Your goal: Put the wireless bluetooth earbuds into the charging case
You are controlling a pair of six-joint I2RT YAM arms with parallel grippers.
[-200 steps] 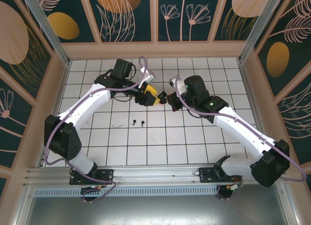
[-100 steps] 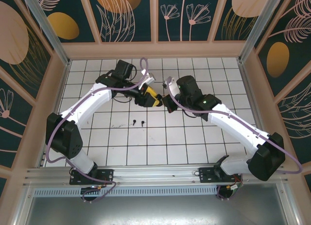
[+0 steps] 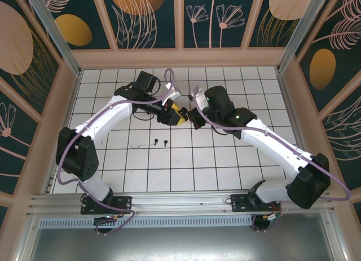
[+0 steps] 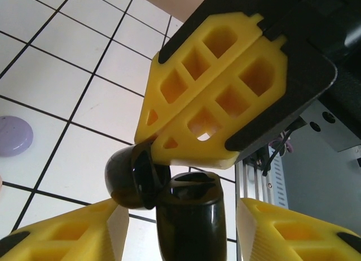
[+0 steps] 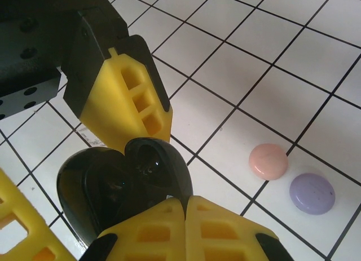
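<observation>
1. Currently 2 black earbuds (image 3: pixel 155 140) lie close together on the white tiled table (image 3: pixel 225 159), near its centre and well apart from both grippers.
2. Charging case (image 5: pixel 152 165): glossy black, lid hinged open, held up off the tiles btwn the 2 grippers, on the far side of the earbuds in the top view.
3. R gripper (image 5: pixel 185 202): yellow fingers pressed together, pinching the case at its edge and carrying it.
4. L gripper (image 4: pixel 180 216): fingers apart, one each side of the case body. A narrow gap shows at one finger, so no grip on it. Can't tell if the lid touches the other finger.
5. Pink disc (image 5: pixel 268 161) & lilac disc (image 5: pixel 312 193) sit just beside each other on the tiles, not touching, near the spot under the case.
</observation>
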